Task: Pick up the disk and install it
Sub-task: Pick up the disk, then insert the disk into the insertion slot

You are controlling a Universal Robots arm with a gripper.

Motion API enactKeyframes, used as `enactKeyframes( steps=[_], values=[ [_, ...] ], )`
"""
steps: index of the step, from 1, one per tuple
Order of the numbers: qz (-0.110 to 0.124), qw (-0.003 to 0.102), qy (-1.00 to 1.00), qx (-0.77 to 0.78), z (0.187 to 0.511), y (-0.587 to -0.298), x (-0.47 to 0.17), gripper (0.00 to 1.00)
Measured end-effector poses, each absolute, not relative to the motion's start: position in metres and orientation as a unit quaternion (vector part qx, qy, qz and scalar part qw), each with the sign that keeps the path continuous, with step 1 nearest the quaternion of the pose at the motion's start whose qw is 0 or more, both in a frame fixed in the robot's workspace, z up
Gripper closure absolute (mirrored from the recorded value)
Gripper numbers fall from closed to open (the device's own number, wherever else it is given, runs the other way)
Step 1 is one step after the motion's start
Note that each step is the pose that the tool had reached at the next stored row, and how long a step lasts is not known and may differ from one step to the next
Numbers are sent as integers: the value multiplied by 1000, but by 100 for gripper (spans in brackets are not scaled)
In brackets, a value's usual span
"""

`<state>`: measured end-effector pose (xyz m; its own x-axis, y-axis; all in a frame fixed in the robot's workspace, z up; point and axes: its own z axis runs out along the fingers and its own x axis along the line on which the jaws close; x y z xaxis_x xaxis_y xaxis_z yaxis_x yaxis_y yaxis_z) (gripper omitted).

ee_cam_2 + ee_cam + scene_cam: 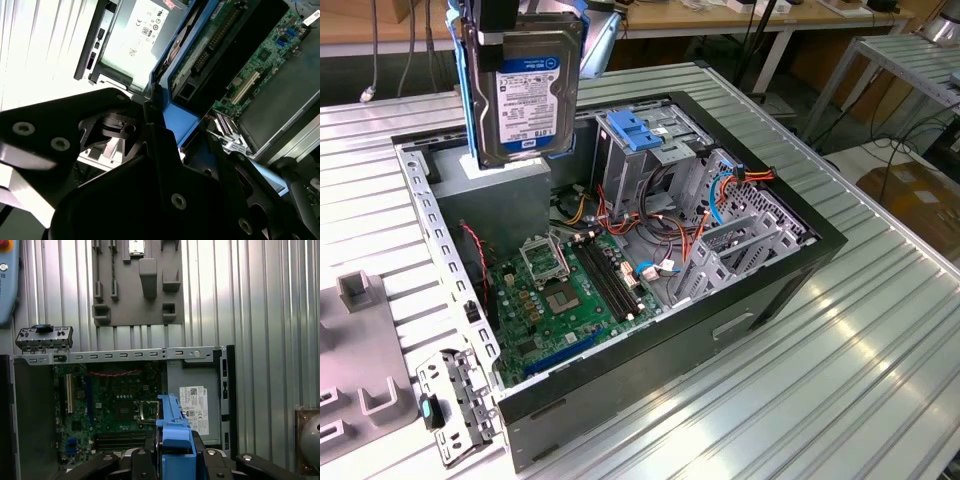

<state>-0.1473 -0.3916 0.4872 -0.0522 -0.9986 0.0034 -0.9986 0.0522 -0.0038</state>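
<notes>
The disk (525,95) hangs upright over the back corner of the open computer case (800,245), at the exterior view's left. Its white-and-blue label faces the camera and blue rails run down its sides. My gripper (502,18) is shut on its upper end. In the first wrist view the disk's blue rail (172,432) stands edge-on between the black fingers (220,465), above the motherboard (120,405). In the second wrist view the blue rail (177,120) and the disk's circuit-board side (210,45) sit in the black gripper body.
Under the disk is a grey metal box with a white sticker (510,190). A drive cage with a light-blue latch (632,130) stands at the case's back. Cables (650,225) cross the middle. A grey fixture plate (360,370) and a metal bracket (455,400) lie outside the case.
</notes>
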Motion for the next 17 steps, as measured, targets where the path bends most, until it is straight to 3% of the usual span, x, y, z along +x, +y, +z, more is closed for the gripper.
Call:
enactKeyframes(
  steps=[17],
  values=[
    [-3, 0, 725, -688, 487, -393, -147, 63]
  ],
)
